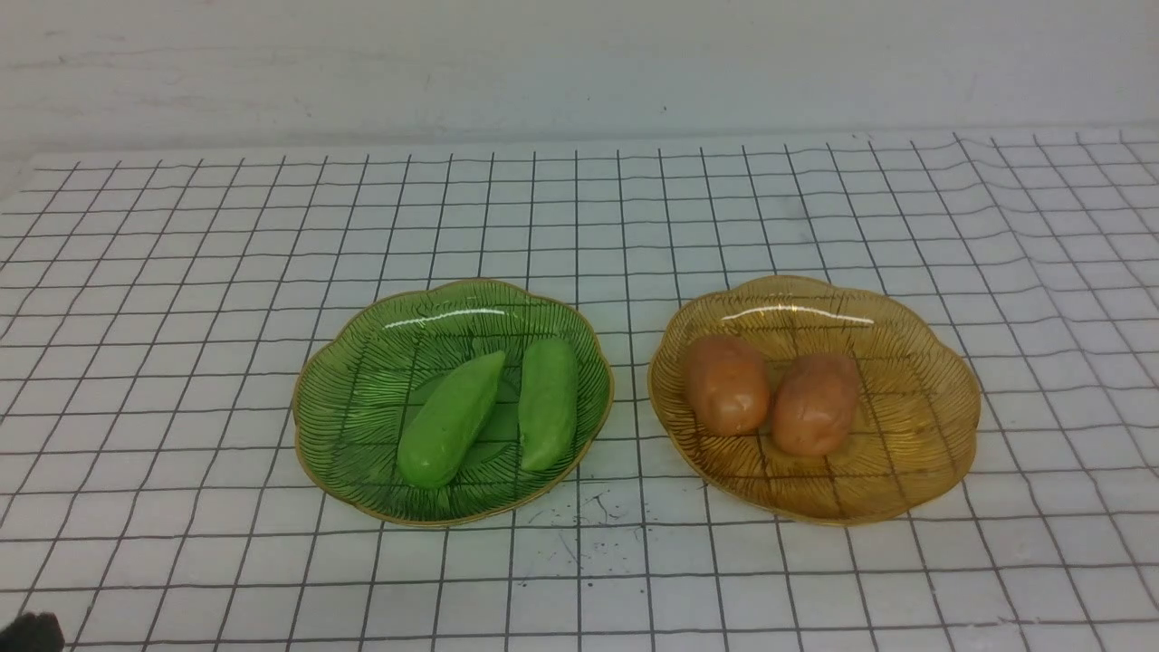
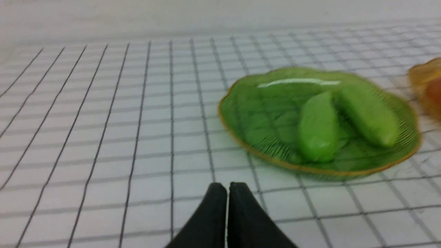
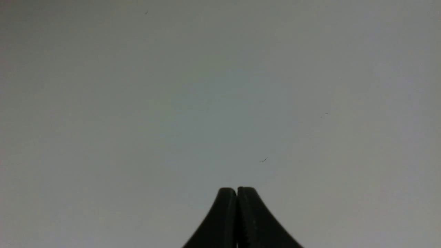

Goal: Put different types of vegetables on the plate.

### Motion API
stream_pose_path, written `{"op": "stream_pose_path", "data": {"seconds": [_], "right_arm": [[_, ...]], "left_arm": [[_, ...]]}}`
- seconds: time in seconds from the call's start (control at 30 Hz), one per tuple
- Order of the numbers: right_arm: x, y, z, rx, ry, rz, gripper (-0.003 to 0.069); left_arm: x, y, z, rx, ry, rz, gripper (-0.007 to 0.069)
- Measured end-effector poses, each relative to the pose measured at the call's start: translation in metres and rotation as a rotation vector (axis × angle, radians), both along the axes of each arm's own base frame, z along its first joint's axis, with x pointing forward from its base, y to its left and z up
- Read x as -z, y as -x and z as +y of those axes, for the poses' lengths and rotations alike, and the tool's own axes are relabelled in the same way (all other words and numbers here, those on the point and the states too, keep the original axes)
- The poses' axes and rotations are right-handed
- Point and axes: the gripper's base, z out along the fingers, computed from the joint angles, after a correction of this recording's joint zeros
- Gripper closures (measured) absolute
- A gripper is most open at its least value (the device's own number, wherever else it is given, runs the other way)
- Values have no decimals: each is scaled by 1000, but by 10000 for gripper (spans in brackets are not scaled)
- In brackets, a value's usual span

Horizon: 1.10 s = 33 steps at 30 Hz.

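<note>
Two light-green cucumber pieces (image 1: 453, 419) (image 1: 548, 403) lie side by side in a green glass plate (image 1: 362, 380). Two orange-brown potato pieces (image 1: 725, 384) (image 1: 815, 403) lie in an amber glass plate (image 1: 914, 398) to its right. In the left wrist view my left gripper (image 2: 227, 187) is shut and empty, low over the table, short of the green plate (image 2: 255, 113) and its cucumbers (image 2: 317, 127) (image 2: 370, 115). A dark bit of it (image 1: 32, 631) shows at the front view's bottom left corner. My right gripper (image 3: 237, 191) is shut and empty, facing a bare grey surface.
The table wears a white cloth with a black grid (image 1: 181, 272), rippled at the far right. A pale wall (image 1: 579, 63) stands behind the table. The amber plate's edge (image 2: 425, 74) shows at the side of the left wrist view.
</note>
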Motion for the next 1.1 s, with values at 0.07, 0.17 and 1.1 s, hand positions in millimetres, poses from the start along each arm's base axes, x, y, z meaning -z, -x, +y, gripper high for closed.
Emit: {"op": "stream_pose_path", "data": {"seconds": [0.07, 0.17, 1.1], "right_arm": [[0, 0, 0, 0, 0, 0, 674], [0, 0, 0, 0, 1, 2, 674], [0, 0, 0, 0, 1, 2, 674]], "left_arm": [[12, -1, 1, -25, 3, 35, 632], [20, -1, 2, -53, 8, 48, 632], [20, -2, 2, -46, -3, 33, 632]]}}
